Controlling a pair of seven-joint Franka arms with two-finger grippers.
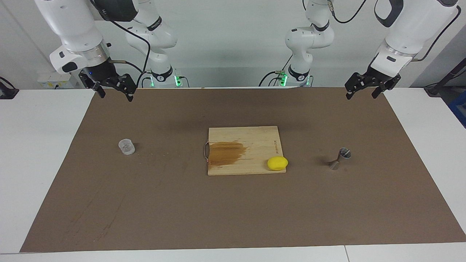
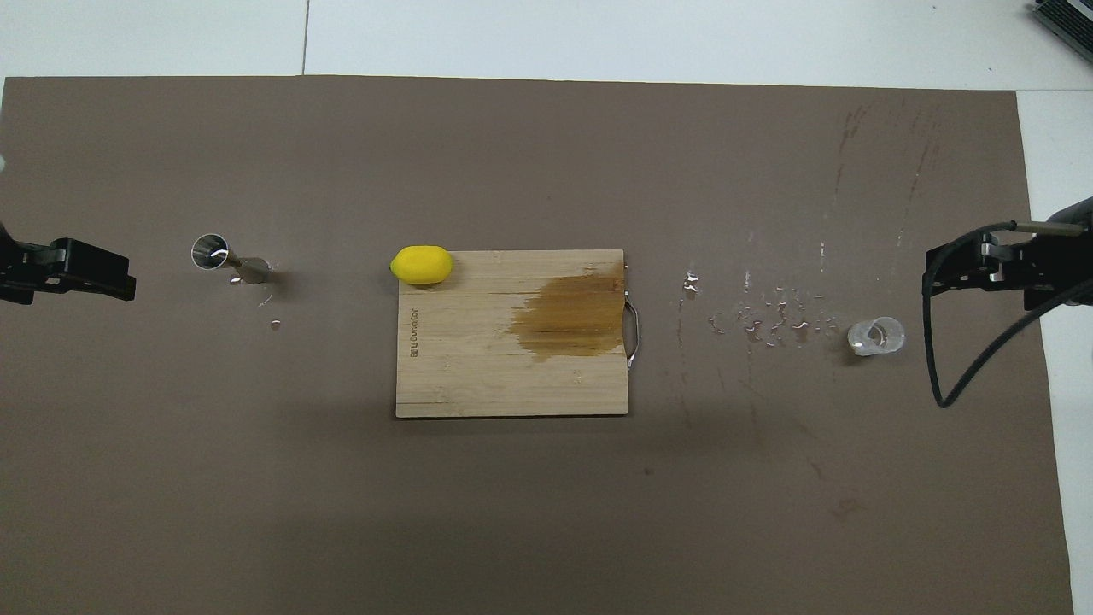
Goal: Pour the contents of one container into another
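1. Both arms wait, raised at the left and right ends of the brown mat (image 1: 233,211). Right gripper (image 1: 114,89) hangs about midway along the mat's side at the right arm's end; left gripper (image 1: 366,89) hangs about midway along the side at the left arm's end. Both stand with jaws wide apart and hold nothing.
2. Clear cup (image 1: 126,146) stands upright on the mat at the right arm's end, slightly nearer the robots than the right gripper's spot and well apart from it. Whether it holds liquid I cannot tell.
3. Steel jigger (image 1: 340,158) stands on the mat at the left arm's end, well apart from the left gripper, and looks tilted or on its narrow base; the overhead view shows its open mouth.
4. Between them: wooden cutting board (image 1: 244,151) with a dark wet stain, and a lemon (image 1: 277,163) on its corner nearest the jigger.
5. Droplets (image 2: 768,320) lie on the mat between board and cup.
6. Risk: the cup is small, clear and likely slick; a pinch off-centre could tip or squirt it out.
7. Risk: cup and jigger are well apart, so one must be carried across the board and lemon; a low pass could strike the lemon.
8. Risk: the jigger's mouth is narrow and its footing small; an unsteadied pour could miss or knock it over.
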